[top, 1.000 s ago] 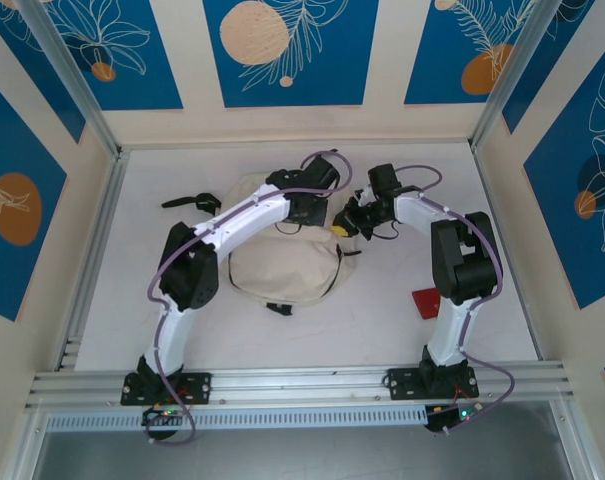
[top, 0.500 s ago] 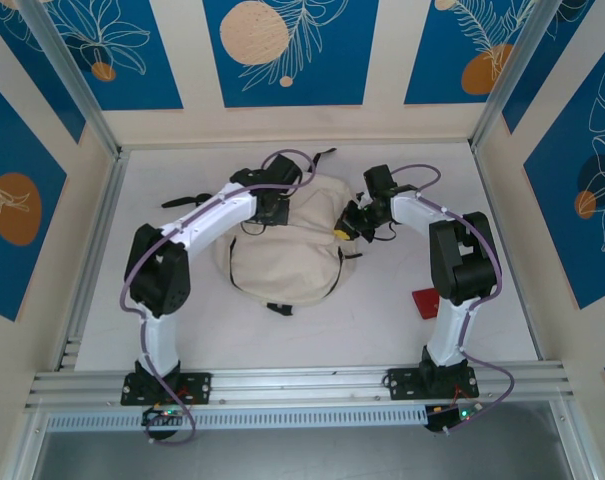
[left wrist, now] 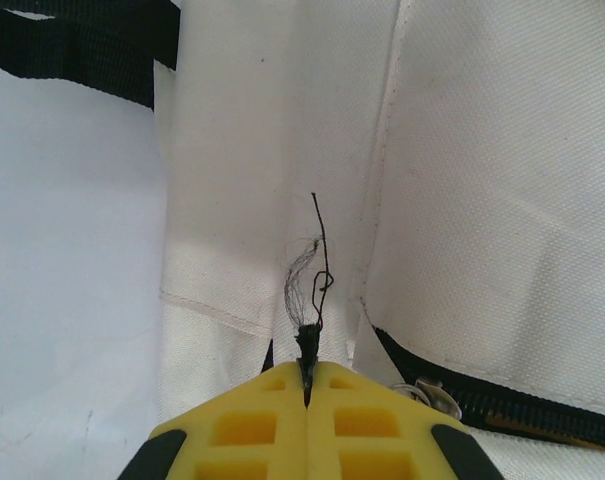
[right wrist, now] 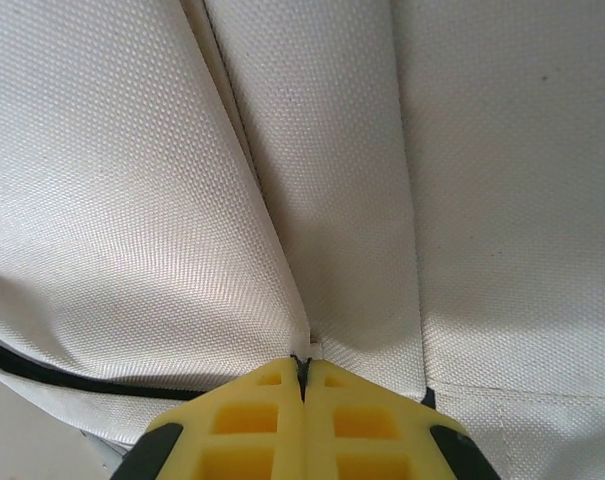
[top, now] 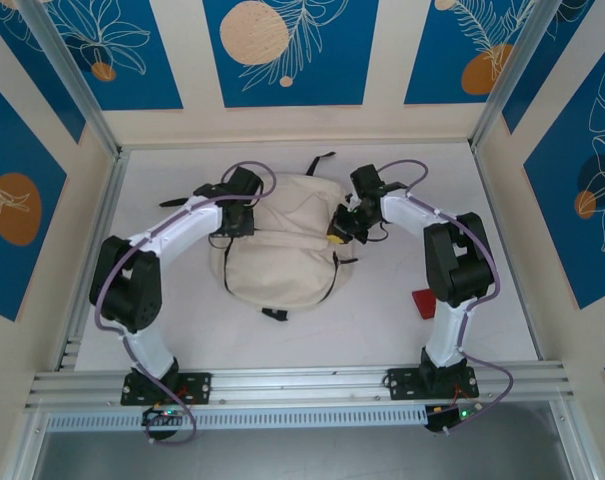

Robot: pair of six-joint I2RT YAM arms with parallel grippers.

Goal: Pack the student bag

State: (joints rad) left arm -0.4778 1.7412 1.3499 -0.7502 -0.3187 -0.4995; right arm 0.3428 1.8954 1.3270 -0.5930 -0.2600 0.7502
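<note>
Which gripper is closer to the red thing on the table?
Right. The right gripper pinches the bag's right edge, on the red thing's side. The left gripper pinches a black strand at the bag's left edge, across the bag from it.

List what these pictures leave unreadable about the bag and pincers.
Top view: student bag contents, hidden by its cloth.
Top view: red object, partly behind the right arm.
Left wrist: lower end of the black strand, buried in the shut left pincer.
Right wrist: cloth pinched by the right pincer, buried likewise.
</note>
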